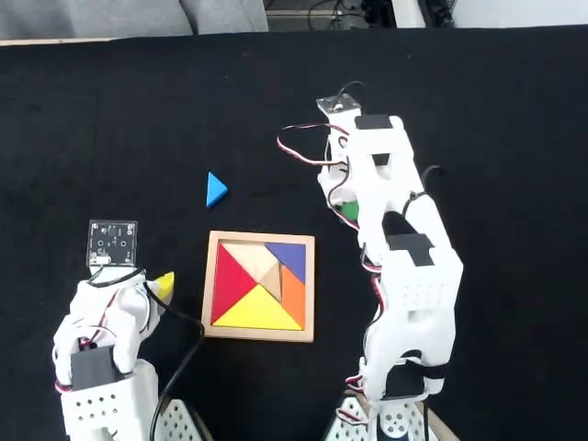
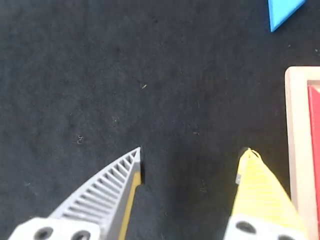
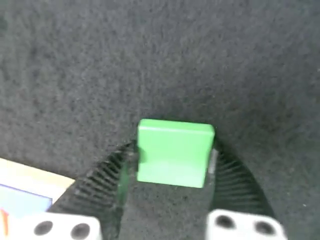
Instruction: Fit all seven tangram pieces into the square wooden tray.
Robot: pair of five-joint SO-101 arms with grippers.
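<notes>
at the near left corner of the tabletop (image 1: 110,119) the left hand (image 2: 192,151) hangs over the bare black surface. its grey and yellow fingers (image 2: 257,186) are spread wide with nothing between them. just to its right, close to the near edge and about midway along it, lies the square wooden tray (image 1: 262,336). inside it, lying flat, are a red triangle (image 1: 230,280), a yellow triangle (image 1: 259,313), a pale wood-coloured piece (image 1: 246,257), a purple piece (image 1: 289,256) and an orange piece (image 1: 294,296). a blue triangle (image 1: 215,189) lies on the tabletop beyond the tray's far left corner, apart from it. further right, the right arm (image 1: 413,294) rises from the near edge. the right hand (image 3: 174,150) sits just beyond the tray's far right corner, closed on a green square (image 3: 175,152) by two opposite sides. whether the square touches the tabletop i cannot tell.
</notes>
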